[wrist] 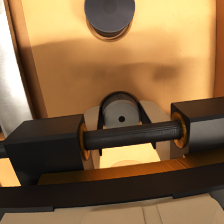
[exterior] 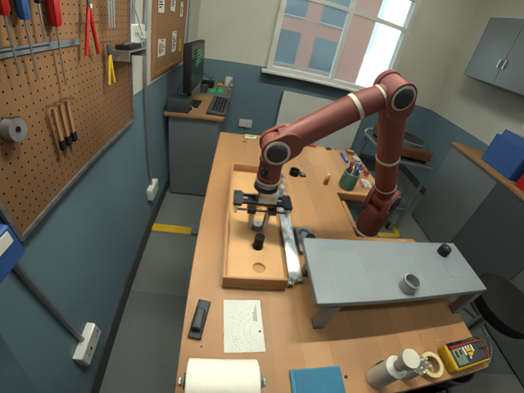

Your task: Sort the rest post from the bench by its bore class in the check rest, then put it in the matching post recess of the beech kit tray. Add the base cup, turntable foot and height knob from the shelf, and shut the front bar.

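A grey disc-shaped part with a small centre hole, the turntable foot (wrist: 121, 118), sits low over the floor of the beech kit tray (exterior: 254, 230), clamped between the fingers of my gripper (exterior: 257, 223). Just ahead of it a dark rest post (exterior: 258, 241) stands upright in a tray recess, and an empty round recess (exterior: 258, 267) lies nearer the tray's front end. The steel front bar (exterior: 291, 245) lies along the tray's right side. On the grey shelf (exterior: 389, 270) stand a grey base cup (exterior: 409, 283) and a small black height knob (exterior: 444, 249).
The shelf stands on legs over the bench's right half, close to the tray. A dark check rest (exterior: 304, 234) sits between them. A paper sheet (exterior: 244, 325), a black handle (exterior: 199, 318), a paper roll (exterior: 223, 375) and a multimeter (exterior: 463, 353) lie toward the bench's front.
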### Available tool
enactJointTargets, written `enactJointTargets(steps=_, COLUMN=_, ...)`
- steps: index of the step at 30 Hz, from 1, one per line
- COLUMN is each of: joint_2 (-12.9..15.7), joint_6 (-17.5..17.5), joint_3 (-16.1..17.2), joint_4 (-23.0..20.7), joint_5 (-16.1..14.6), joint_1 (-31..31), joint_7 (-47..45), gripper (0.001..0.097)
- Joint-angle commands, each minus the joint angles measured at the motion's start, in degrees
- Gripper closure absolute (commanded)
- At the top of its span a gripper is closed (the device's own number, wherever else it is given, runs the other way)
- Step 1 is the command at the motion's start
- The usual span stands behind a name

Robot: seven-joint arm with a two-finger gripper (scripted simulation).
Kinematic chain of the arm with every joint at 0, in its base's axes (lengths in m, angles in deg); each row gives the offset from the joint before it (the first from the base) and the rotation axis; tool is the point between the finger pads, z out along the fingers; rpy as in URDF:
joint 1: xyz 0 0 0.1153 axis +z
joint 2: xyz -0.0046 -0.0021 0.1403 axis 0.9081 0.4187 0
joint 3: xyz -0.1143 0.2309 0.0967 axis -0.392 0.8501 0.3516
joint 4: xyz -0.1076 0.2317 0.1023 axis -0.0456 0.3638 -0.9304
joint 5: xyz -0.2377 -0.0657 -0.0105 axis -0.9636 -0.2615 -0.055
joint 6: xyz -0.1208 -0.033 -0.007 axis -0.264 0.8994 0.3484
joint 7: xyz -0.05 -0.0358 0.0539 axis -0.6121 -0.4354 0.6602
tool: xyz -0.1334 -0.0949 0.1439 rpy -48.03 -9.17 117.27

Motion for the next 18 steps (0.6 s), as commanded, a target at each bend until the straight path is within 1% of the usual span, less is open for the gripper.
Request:
enactJointTargets(steps=1, joint_2=-0.04, joint_6=-0.02, joint_3=-0.02, joint_4=-0.07, joint_5=0.00, joint_1=0.00, joint_7=0.00, gripper=0.0621)
enactJointTargets(steps=8, joint_2=-0.04, joint_6=-0.01, joint_3=-0.02, joint_4=-0.07, joint_5=0.00, joint_1=0.00, joint_7=0.00, gripper=0.0486)
enactJointTargets(steps=18, joint_2=-0.05, joint_6=0.00, joint_3=-0.02, joint_4=-0.07, joint_5=0.00, joint_1=0.00, joint_7=0.00, gripper=0.0486)
